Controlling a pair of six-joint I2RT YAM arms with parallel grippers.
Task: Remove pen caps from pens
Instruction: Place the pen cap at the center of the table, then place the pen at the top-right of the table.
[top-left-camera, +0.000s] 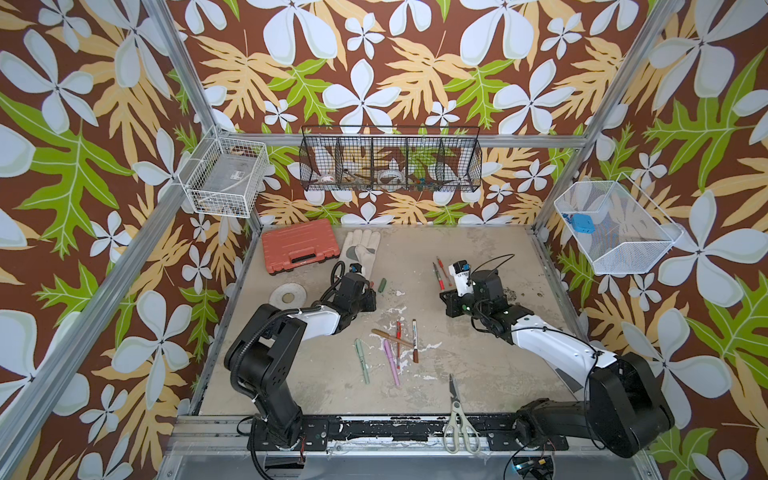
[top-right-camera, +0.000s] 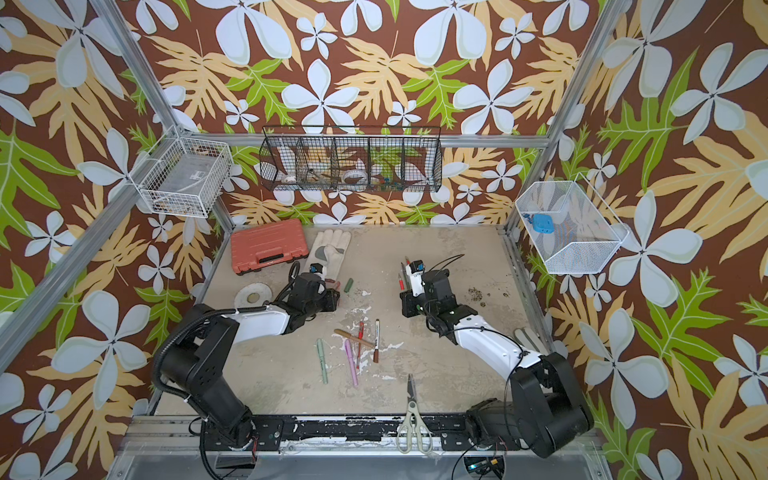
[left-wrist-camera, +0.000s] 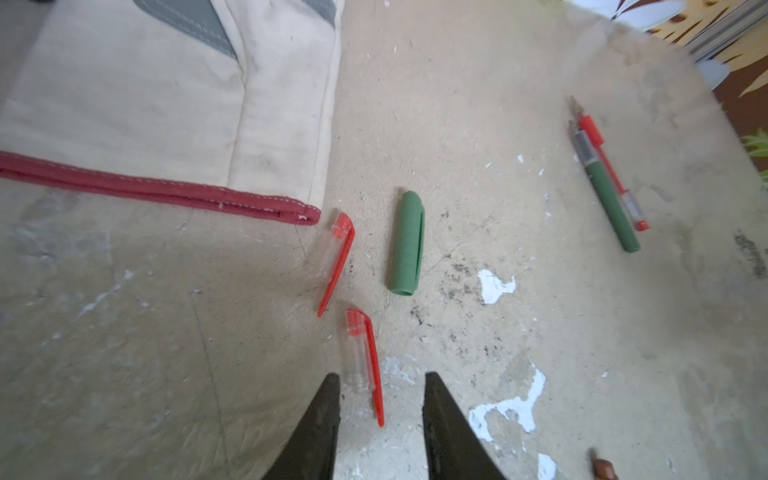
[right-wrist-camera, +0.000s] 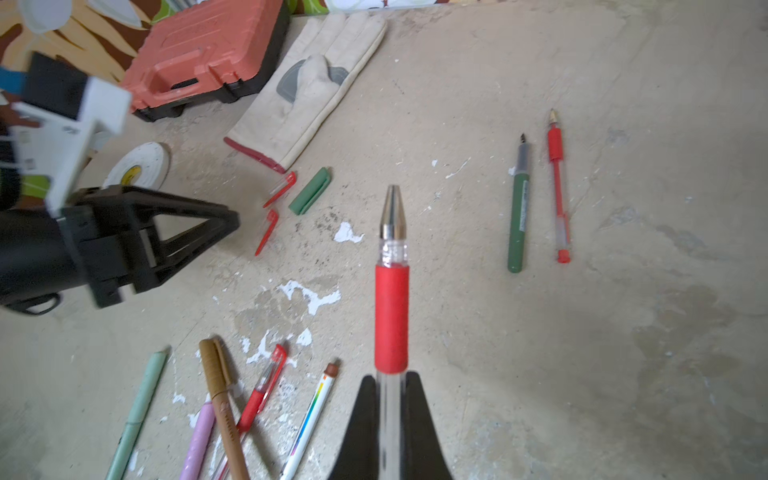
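In the left wrist view my left gripper (left-wrist-camera: 382, 376) is open. A red-and-clear pen cap (left-wrist-camera: 365, 357) lies loose on the table between its fingertips. Just beyond it lie a second red cap (left-wrist-camera: 338, 257) and a dark green cap (left-wrist-camera: 407, 243). My right gripper (right-wrist-camera: 390, 382) is shut on an uncapped red-and-clear pen (right-wrist-camera: 391, 320) whose metal tip points away from it. An uncapped dark green pen (right-wrist-camera: 518, 216) and an uncapped red pen (right-wrist-camera: 559, 195) lie side by side. Capped pens (top-left-camera: 390, 345) lie in a pile mid-table: pale green, pink, tan, red and white-and-brown.
Grey-handled scissors (top-left-camera: 457, 415) lie at the front edge. A work glove (top-left-camera: 359, 249), a red tool case (top-left-camera: 299, 245) and a tape roll (top-left-camera: 287, 294) sit at the back left. Wire baskets (top-left-camera: 390, 160) hang on the walls.
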